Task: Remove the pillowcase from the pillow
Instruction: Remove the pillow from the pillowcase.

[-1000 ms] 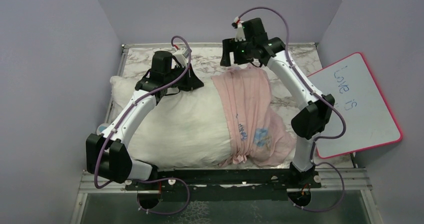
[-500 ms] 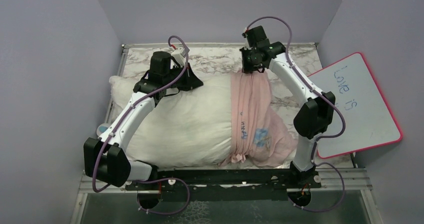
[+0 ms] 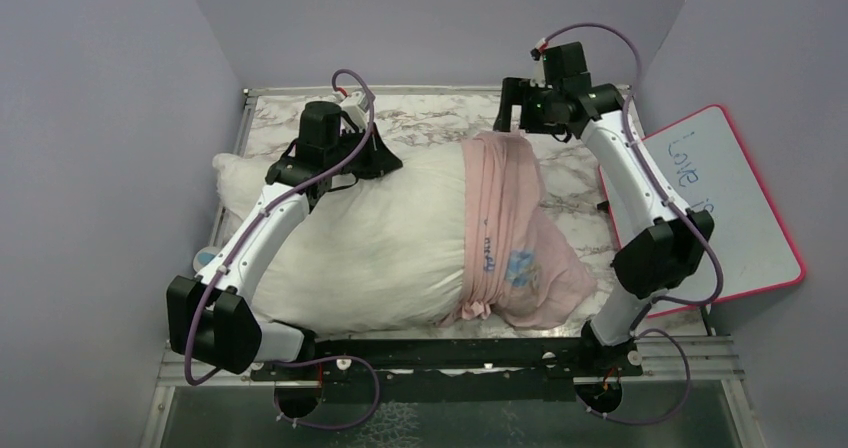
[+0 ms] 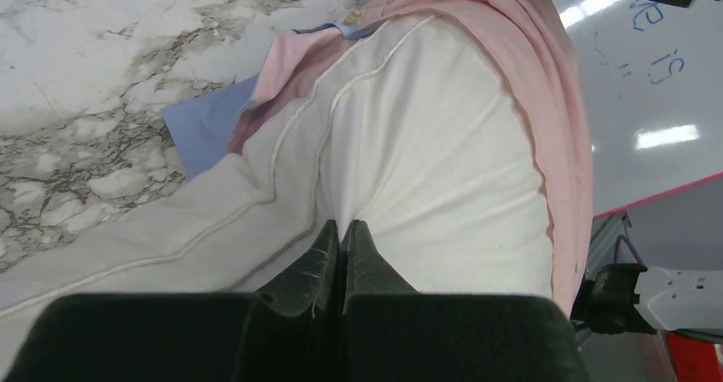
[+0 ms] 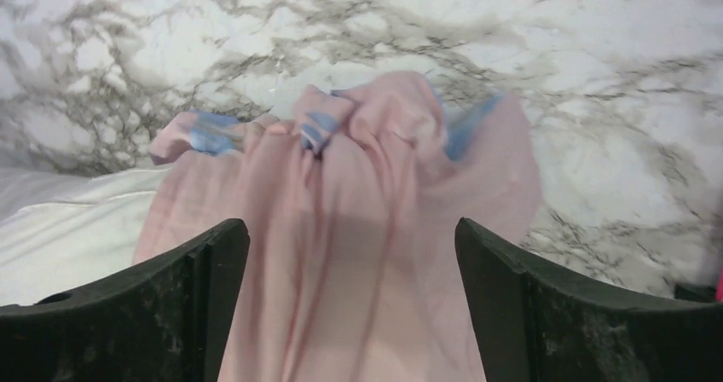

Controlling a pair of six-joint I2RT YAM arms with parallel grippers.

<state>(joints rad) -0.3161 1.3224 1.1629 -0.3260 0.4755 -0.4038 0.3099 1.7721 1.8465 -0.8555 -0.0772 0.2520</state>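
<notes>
since a second ago the pillowcase (image 3: 505,228) has been dragged rightward, baring more of the pillow (image 3: 370,238), and the right fingers (image 5: 213,263) have let go and swung toward the far right corner. it now sleeves only the pillow's right end, pink side up (a scrap of blue shows at the far hem). thin, limp and light, it will likely stretch and slip rather than lift; the gathered far hem looks the best place to pinch. right fingers hover spread wide above that hem, empty. left fingers (image 4: 358,245) are pressed together on a fold at the pillow's far edge, anchoring it well above the marble tabletop (image 3: 430,128).
</notes>
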